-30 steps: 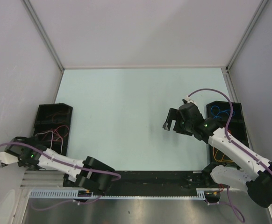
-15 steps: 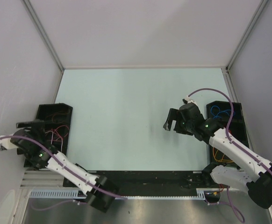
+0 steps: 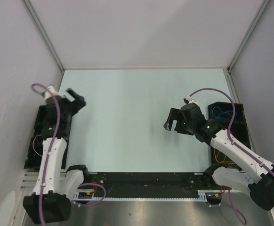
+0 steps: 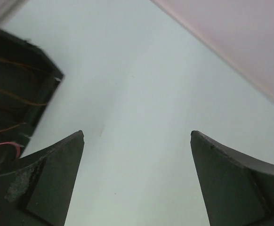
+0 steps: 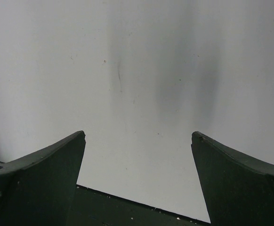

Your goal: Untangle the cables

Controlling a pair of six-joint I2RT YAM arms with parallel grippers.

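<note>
Cables (image 3: 221, 112) rest in black bins (image 3: 241, 109) at nine and three o'clock, probably sorted already, though the strands blur. Both jaws gape released and empty over the counter (image 3: 127, 117), with nothing to pull.

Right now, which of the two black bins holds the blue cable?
The right bin: a blue cable curls at its far end. The left bin visibly holds orange wires and a red wire.
</note>
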